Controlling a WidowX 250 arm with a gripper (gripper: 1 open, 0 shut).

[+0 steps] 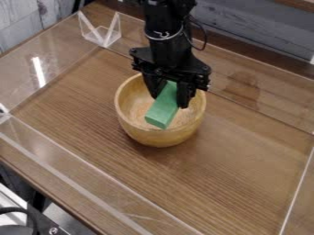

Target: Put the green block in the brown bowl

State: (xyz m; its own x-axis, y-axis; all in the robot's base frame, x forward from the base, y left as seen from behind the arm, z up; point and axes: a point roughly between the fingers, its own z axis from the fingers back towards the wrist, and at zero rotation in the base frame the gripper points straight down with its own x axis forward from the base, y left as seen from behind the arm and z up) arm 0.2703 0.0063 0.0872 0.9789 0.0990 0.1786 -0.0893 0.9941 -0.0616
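It looked like a lab test bench: a wooden table (233,174) fenced by clear acrylic walls (98,27), a black robot arm (166,37) mounted over it.

pincer (172,85) clamps green block (162,109) | tilted inside brown bowl (135,128)

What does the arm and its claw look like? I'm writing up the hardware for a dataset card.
The arm is matte black throughout, a blocky upright column built of boxy segments. A thin pale band or tie wraps around it above the wrist, and thin black cables run beside it. The claw is black too, with a wide crossbar and two slim fingers hanging from it. No other colours or readable lettering show.
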